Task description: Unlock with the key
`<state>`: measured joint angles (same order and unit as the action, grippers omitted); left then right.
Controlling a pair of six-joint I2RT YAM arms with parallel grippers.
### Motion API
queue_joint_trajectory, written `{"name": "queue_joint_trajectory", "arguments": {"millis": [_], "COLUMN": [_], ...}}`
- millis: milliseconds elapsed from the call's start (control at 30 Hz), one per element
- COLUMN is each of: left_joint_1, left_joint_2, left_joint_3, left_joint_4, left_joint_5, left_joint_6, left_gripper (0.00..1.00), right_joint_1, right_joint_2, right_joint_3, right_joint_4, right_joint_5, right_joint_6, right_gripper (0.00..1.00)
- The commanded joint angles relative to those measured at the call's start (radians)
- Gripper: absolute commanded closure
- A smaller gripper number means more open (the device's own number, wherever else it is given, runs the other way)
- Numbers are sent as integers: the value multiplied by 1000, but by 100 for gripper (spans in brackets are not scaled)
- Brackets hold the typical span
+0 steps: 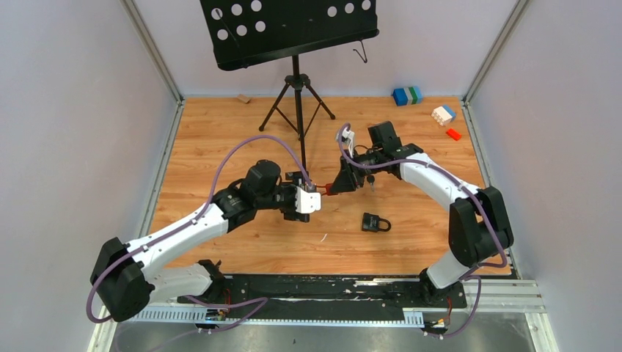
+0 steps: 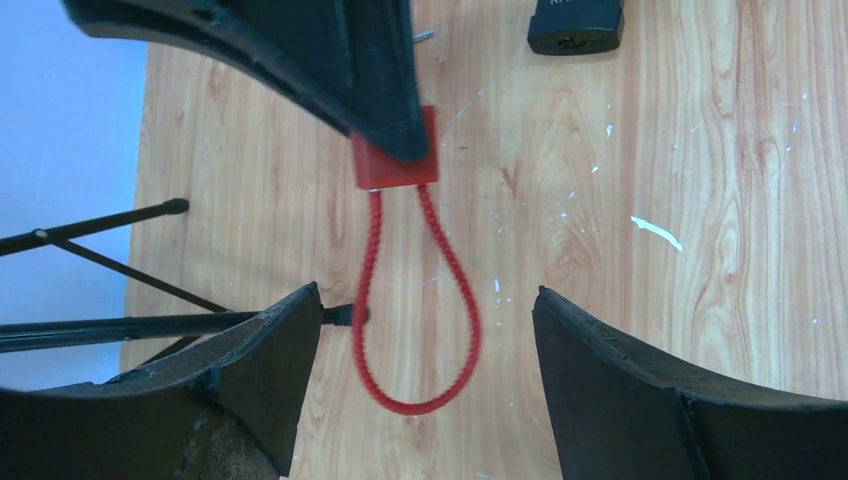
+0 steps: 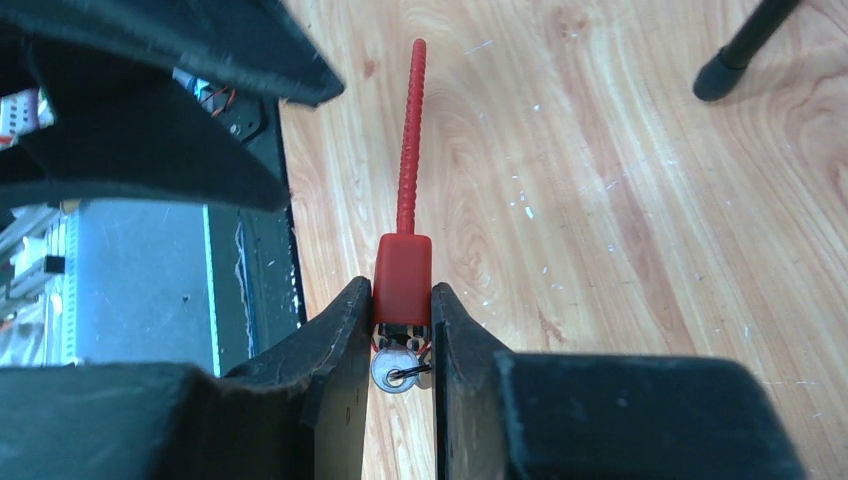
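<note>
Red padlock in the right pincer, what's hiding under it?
Under the red padlock, squeezed in the right pincer, a small silver metal piece with a ring peeks out. The black fingers cover the rest, so I can't tell if it's the key.

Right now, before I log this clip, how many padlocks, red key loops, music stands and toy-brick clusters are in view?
padlocks: 2
red key loops: 0
music stand: 1
toy-brick clusters: 3 (blue-green cluster, white cluster, red brick)
Total: 6
</note>
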<state>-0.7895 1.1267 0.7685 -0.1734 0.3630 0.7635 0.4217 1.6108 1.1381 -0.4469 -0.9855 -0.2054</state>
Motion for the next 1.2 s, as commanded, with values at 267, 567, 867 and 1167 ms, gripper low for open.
{"name": "queue_joint_trajectory", "arguments": {"millis": [267, 567, 867, 1167], "left_joint_1": [25, 24, 6, -10], "left_joint_2": [90, 166, 188, 259], "left_joint_3": [267, 304, 299, 327], "left_joint_4": [-264, -291, -275, -239], "left_joint_5": [223, 278, 237, 204], "left_joint_6": [36, 5, 16, 33], "left_gripper": [27, 35, 47, 66], "right_joint_1": [-3, -1, -2, -2], "right_joint_2": [-122, -135, -175, -149], "right_joint_3": [45, 47, 19, 22], "right_joint_4": [-283, -266, -222, -207], "right_joint_5": [-225, -211, -182, -190], "right_joint_6": [-391, -392, -376, -358], "right_gripper": [100, 100, 100, 100]}}
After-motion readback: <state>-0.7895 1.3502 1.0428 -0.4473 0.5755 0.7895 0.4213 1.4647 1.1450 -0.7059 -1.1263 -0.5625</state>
